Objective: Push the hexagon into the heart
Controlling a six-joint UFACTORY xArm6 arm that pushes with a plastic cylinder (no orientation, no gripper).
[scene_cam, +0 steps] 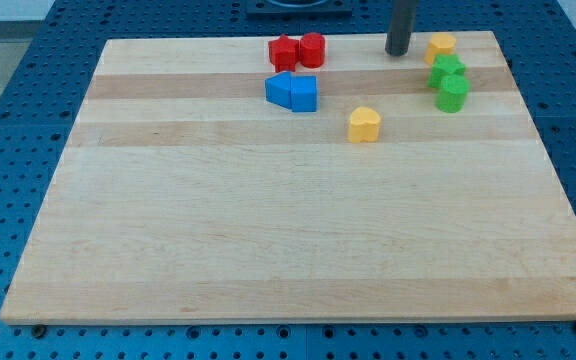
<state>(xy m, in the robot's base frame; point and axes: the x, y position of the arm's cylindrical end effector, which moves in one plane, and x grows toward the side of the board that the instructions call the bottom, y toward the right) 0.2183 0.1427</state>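
The yellow hexagon [441, 46] sits at the tabletop's [268, 230] one o'clock edge, well apart from the yellow heart [365, 125] toward centre. The tip [398, 52] rests just at the hexagon's nine o'clock, apart; the rod carries no end effector, grasping nothing. Two green blocks [449, 82] lie touching at the hexagon's six o'clock. Red blocks [297, 50] and blue blocks [292, 92] pair up near twelve o'clock. A blue perforated base [28, 60] surrounds the tabletop.

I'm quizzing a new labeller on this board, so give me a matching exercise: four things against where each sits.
Things:
1. my tip
2. yellow heart
3. yellow hexagon
4. blue blocks

Places:
A. alone, below the other blocks
B. top edge, right of the tip
C. just below the red blocks
D. top edge, between red blocks and yellow hexagon

Pairs: 1-D, 2-A, 3-B, 4-C
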